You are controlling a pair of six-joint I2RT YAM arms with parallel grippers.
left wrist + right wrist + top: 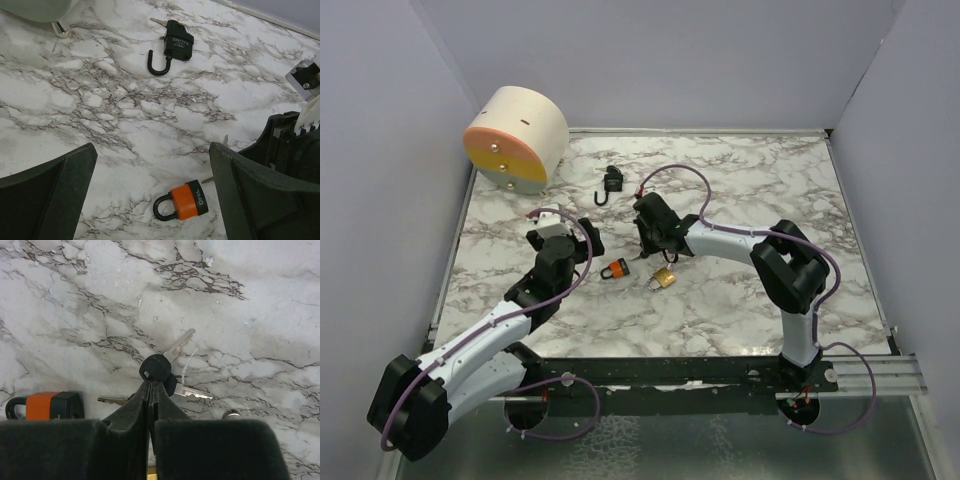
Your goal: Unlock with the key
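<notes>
Only the right wrist view shows the right gripper (151, 385) pressed fully shut, its tips touching the black head of the keys (159, 369) on the marble table (260, 300). Whether it pinches them is unclear. The orange padlock (49, 405) lies at eight o'clock, its lower edge hidden by the fingers. The top view adds a brass padlock (664, 277) at five o'clock. The left gripper (152, 150) gapes wide, empty.

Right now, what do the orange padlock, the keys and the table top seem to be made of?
Orange padlock: matte orange-and-black cover, likely plastic; dark, probably metal shackle.
Keys: shiny silvery metal blades, black probably plastic heads.
Table top: smooth marble pattern, possibly a printed laminate.
</notes>
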